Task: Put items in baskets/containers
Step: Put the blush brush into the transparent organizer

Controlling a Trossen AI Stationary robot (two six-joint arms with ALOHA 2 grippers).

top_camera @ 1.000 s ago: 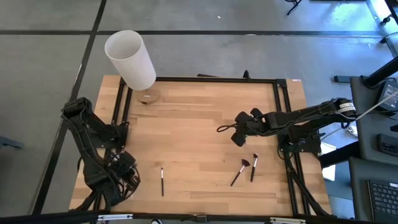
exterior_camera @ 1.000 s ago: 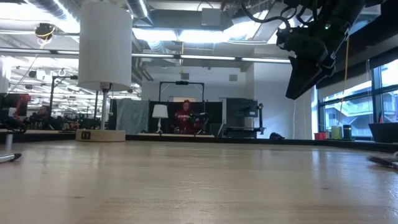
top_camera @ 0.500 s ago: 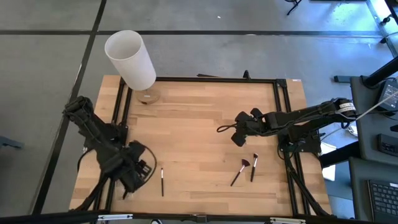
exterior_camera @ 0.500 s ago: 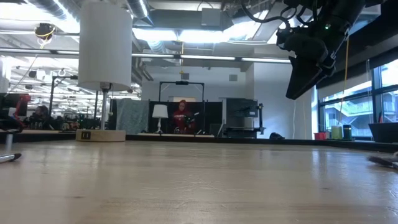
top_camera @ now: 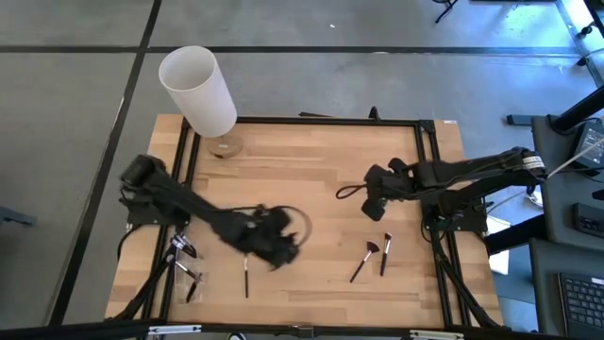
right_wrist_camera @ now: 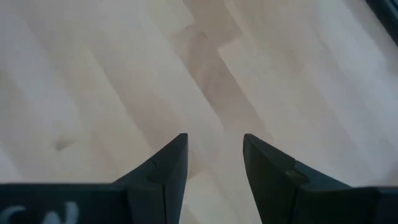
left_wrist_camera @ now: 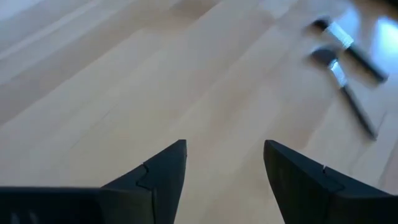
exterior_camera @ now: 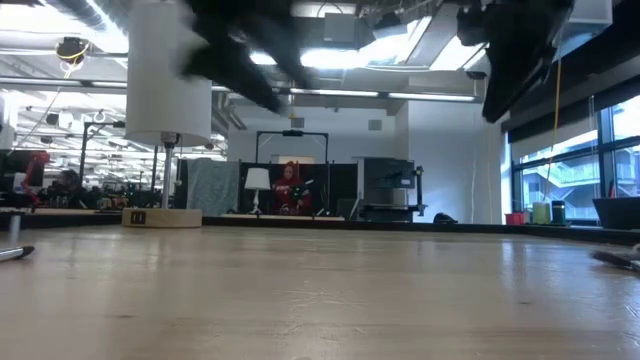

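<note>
The left arm has swung a long way out over the table since a moment ago. Before, it was folded up at the table's near left corner. Now the left gripper [top_camera: 274, 247] is out past the lone dark brush [top_camera: 246, 276], and it looks smeared because it is going fast. Its fingers are spread apart and hold nothing. The right gripper [top_camera: 376, 203] has slid a little too. It hangs over bare wood just above the two brushes on the right, with its fingers apart and empty.

Let the tall white cylinder [top_camera: 198, 91] at the back left of the table be our marker. The lone dark brush lies far in front of it, near the front edge. The fan brush [top_camera: 363, 260] with the reddish-brown head lies far to the cylinder's right and toward the front. A second brush [top_camera: 385, 252] lies just beside it. More brushes [top_camera: 185, 267] lie straight in front of the cylinder, at the table's left edge, where a see-through container may be, but I cannot make it out.

I think this is the reach-out step, and no brush is picked up yet. Next the left gripper needs to slow down, line up over a thin brush, come down low, and pinch it gently.
</note>
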